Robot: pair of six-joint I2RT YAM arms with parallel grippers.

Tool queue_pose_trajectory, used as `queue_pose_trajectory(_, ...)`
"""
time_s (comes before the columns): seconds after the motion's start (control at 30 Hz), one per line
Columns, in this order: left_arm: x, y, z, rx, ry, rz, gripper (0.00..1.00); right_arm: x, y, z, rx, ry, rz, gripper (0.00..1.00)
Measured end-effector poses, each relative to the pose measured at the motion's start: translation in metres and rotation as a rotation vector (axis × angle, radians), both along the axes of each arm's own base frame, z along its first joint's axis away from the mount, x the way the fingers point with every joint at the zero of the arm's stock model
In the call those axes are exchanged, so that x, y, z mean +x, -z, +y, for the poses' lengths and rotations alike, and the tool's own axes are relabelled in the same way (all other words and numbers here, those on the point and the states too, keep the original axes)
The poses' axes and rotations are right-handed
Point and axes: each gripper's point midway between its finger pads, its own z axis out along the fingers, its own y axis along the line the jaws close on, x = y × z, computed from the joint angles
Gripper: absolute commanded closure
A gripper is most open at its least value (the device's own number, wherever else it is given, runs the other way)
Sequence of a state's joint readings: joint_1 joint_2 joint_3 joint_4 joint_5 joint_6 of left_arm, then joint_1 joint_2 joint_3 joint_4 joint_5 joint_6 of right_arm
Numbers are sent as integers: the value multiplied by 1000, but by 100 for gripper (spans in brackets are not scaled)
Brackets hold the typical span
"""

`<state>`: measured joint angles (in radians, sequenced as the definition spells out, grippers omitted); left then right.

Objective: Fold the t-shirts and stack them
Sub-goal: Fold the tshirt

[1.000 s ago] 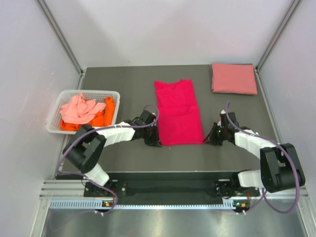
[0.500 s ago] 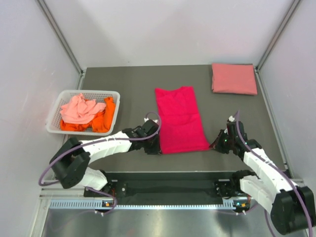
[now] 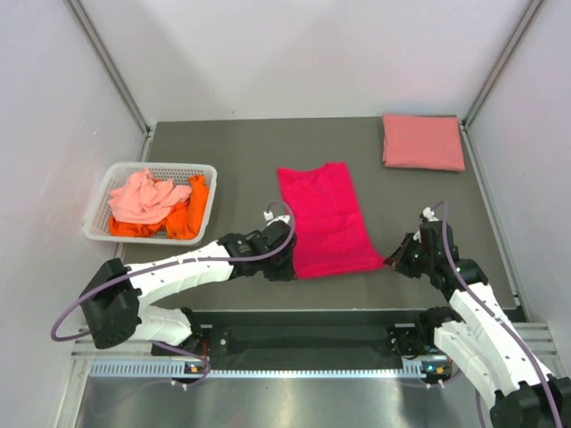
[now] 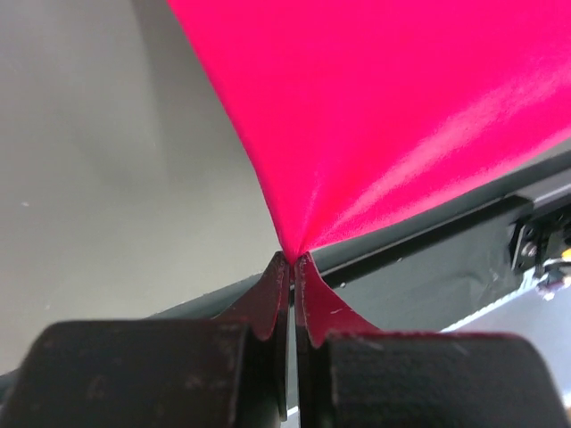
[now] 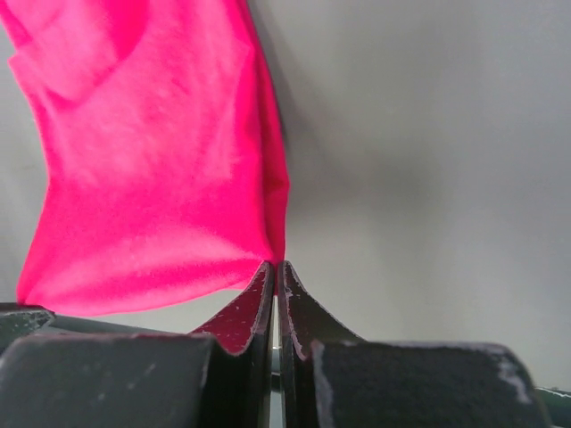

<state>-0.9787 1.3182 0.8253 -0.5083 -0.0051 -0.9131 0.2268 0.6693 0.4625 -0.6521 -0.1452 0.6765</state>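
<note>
A bright magenta-red t-shirt [image 3: 325,220] lies as a long strip on the dark table, its near edge lifted. My left gripper [image 3: 287,267] is shut on the shirt's near left corner [image 4: 293,250]. My right gripper [image 3: 398,259] is shut on its near right corner [image 5: 277,254]. A folded salmon pink t-shirt [image 3: 423,142] lies at the far right corner. A pale coral t-shirt [image 3: 143,197] and an orange t-shirt [image 3: 188,218] lie crumpled in the basket.
The white slotted basket [image 3: 201,168] stands at the left edge of the table. The table's near edge [image 3: 339,308] runs just below both grippers. White walls close in the sides and the back.
Both grippers have drawn the near corners of the magenta-red shirt toward the table's near edge and lifted them. The right arm has stretched out to the right.
</note>
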Motion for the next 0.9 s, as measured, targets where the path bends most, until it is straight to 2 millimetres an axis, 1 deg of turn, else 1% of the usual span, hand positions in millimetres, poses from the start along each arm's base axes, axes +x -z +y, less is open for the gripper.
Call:
queue_pose_trajectory(0.13,13,-17,-2,8,-22,-47,100,11,-14,1,-16,-14,-24,100)
queue_pose_trajectory(0.2,21,-27,-2,8,-30,-71,100,20,-23,1,-28,-22,-42,100)
queue_pose_trajectory(0.27,30,-34,-2,5,-41,-85,100,33,-33,3,-40,-36,-65,100)
queue_pose_trajectory(0.3,35,-37,-2,6,-47,-92,100,37,-36,3,-42,-38,-73,100)
queue_pose_trajectory(0.43,64,-41,0,28,-80,-104,100,64,-48,8,-62,-66,-110,100)
queue_pose_trajectory(0.57,105,-43,8,41,-126,-100,100,99,-59,15,-77,-89,-140,100)
queue_pose_trajectory(0.7,156,-52,14,34,-164,-116,100,145,-74,26,-89,-115,-185,100)
queue_pose_trajectory(0.83,204,-63,21,5,-190,-131,100,187,-81,35,-103,-138,-225,100)
queue_pose_trajectory(0.87,215,-64,20,-4,-187,-131,100,199,-82,38,-105,-145,-234,100)
queue_pose_trajectory(0.9,226,-64,25,-7,-200,-131,100,212,-84,41,-107,-155,-243,100)
